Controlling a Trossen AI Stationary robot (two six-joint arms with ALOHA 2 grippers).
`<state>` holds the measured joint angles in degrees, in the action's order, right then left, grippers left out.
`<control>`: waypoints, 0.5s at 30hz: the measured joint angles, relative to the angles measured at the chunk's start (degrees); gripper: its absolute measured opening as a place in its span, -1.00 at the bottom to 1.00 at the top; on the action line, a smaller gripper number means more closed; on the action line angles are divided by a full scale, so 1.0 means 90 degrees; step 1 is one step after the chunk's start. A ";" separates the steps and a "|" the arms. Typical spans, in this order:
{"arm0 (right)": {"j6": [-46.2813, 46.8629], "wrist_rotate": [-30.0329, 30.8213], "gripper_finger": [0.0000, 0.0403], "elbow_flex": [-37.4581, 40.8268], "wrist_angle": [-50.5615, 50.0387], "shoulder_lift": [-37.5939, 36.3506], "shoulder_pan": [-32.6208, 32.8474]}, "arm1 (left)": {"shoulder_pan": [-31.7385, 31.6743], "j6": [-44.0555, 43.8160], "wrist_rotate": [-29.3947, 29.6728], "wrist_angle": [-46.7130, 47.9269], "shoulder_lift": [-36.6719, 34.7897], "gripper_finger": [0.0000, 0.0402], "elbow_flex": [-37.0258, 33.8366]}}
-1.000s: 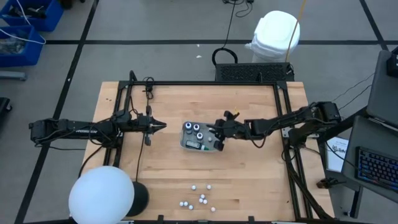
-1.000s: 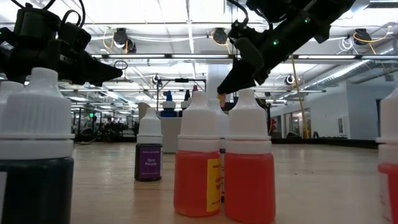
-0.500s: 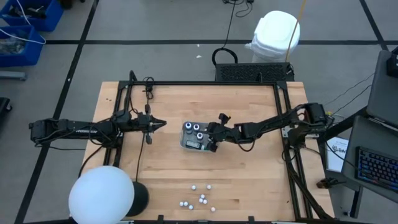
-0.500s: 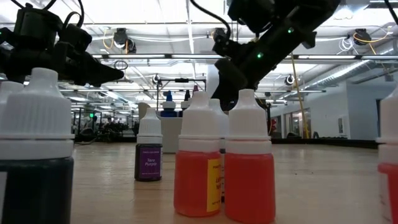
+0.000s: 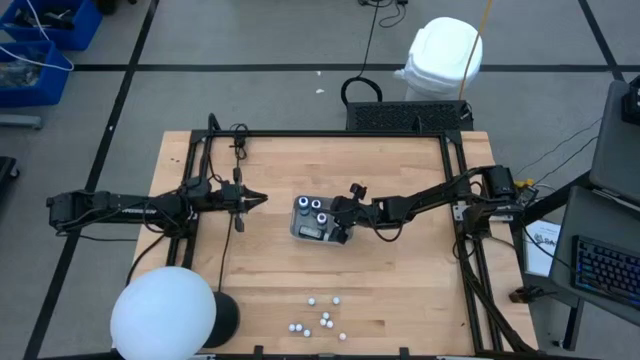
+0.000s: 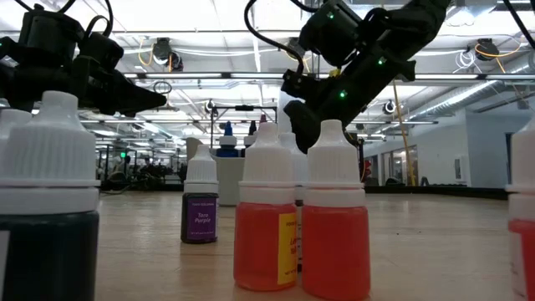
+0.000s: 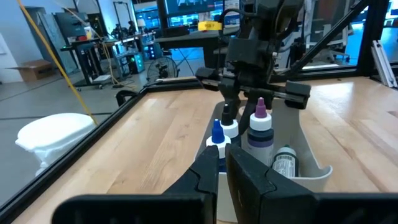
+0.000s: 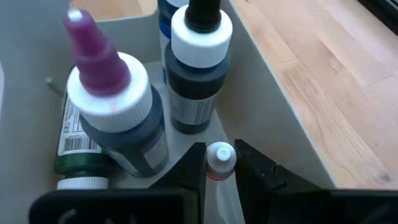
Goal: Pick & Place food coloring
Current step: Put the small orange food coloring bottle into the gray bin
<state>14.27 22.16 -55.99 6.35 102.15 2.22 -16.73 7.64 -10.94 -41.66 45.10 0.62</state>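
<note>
Wood-plank tabletop (image 5: 400,280) is framed by a black metal rail, with grey floor and a white bag visible beyond it from above. Most of the tray's (image 5: 303,233) contents are hidden under the right gripper (image 5: 341,222) in the high view, so only the ringed tops of three bottles can be made out there. The tray is a translucent grey rectangle with smooth plastic walls, sitting near the middle of the table. From the right wrist, a small white-capped bottle (image 8: 220,160) with an orange-red body is seen pinched between the narrow dark jaws, right inside the tray; most of its body is blocked by the fingers. Just beside it stand a dark bottle with a purple pointed tip (image 8: 109,106) and another dark bottle with a black tip (image 8: 199,68), and a white-capped green one (image 8: 78,163) is lying on its side, cut off at the edge. A loose cluster of tiny white-capped food coloring bottles (image 5: 322,318) is left near the front edge of the table; up close in the low view they're round-shouldered plastic droppers with ribbed white caps, two orange-red ones (image 6: 301,226) touching, a purple one (image 6: 200,206) further back. The left gripper (image 5: 258,201) is parked well apart from the tray, jaws pressed nearly together with nothing in them.
</note>
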 joint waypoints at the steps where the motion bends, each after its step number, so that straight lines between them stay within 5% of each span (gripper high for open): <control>1: 0.0002 -0.0001 -0.75 0.0000 0.0002 0.0000 0.0000 | 0.0000 0.0000 0.0002 -0.0001 -0.0001 -0.82 0.0000; 15: 0.0126 -0.0520 -0.70 0.0000 -0.0015 -0.0002 -0.0117 | 0.0000 0.0005 0.0012 -0.0006 0.0000 -0.82 0.0000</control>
<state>15.40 17.47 -55.99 6.22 102.13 1.17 -16.73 7.68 -10.83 -41.71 45.10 0.62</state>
